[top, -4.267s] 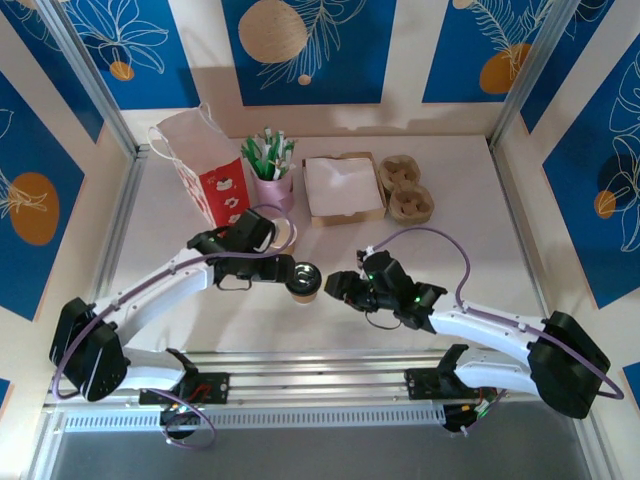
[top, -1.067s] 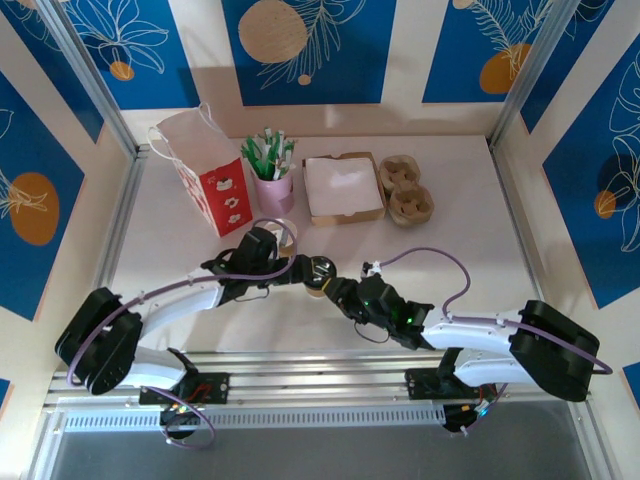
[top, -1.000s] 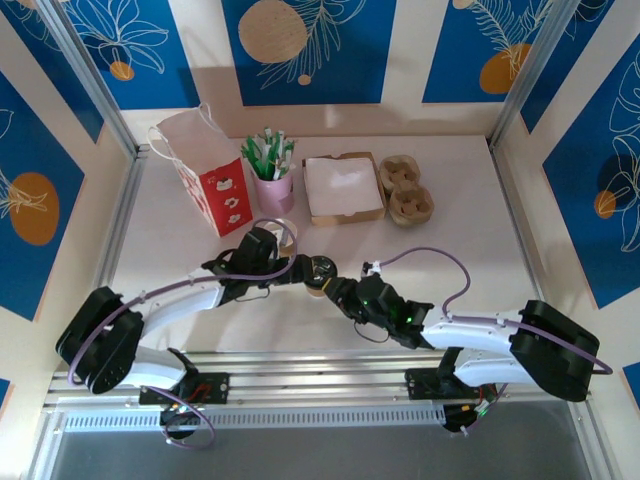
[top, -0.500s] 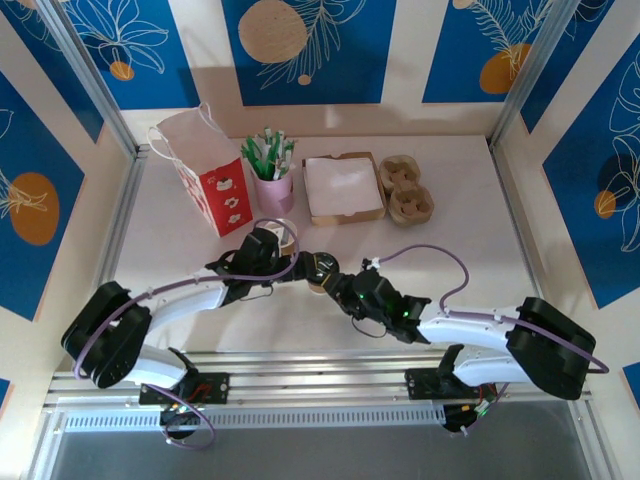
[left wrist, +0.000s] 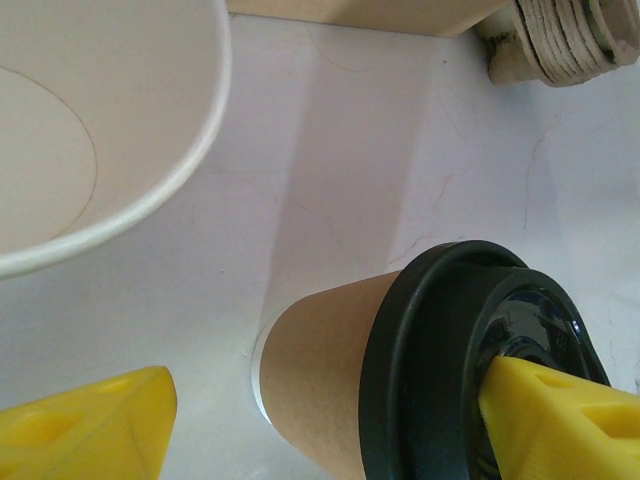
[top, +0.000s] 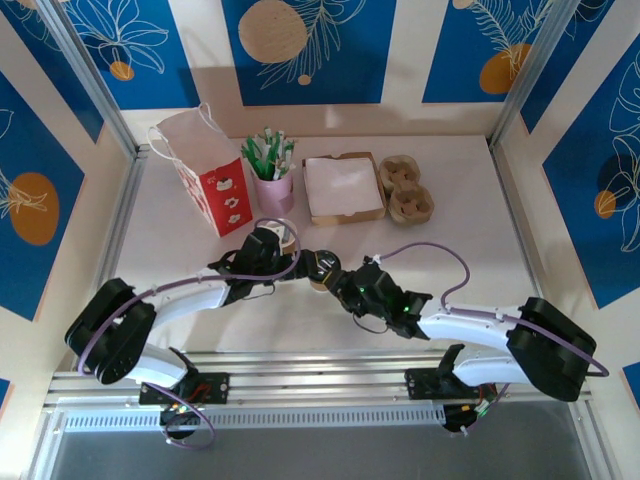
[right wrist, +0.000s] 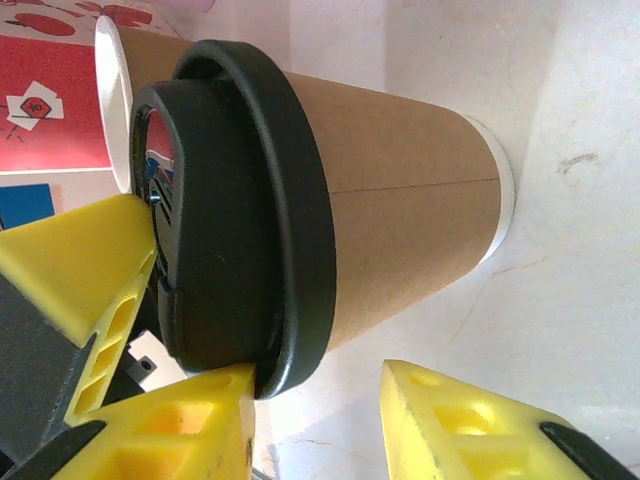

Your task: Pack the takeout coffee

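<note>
Table [top: 470,200]: pale top; everything I see stands on it.
Paper bag [top: 205,170]: red and white, upright, upper left of the overhead view.
Napkin box [top: 343,187]: kraft tray of white napkins, upper centre.
Cup carrier [top: 405,190]: brown moulded pulp, touching the box's right side.
Pink cup [top: 272,188]: holds green-and-white sticks, between bag and box.
Open paper cup [left wrist: 90,130]: white rim, pale inside, just beside the coffee, upper left of the left wrist view.
Takeout coffee [right wrist: 400,210]: kraft-brown cup, upright on the table at the centre of the overhead view, between both grippers.
Black lid [right wrist: 240,220]: seated on the coffee's rim.
Left gripper [left wrist: 325,395]: spread wide. I see one yellow finger against the lid's top, the other clear of the cup.
Right gripper [right wrist: 320,368]: jaws partly spread with a gap between them, one fingertip at the lid's rim.
</note>
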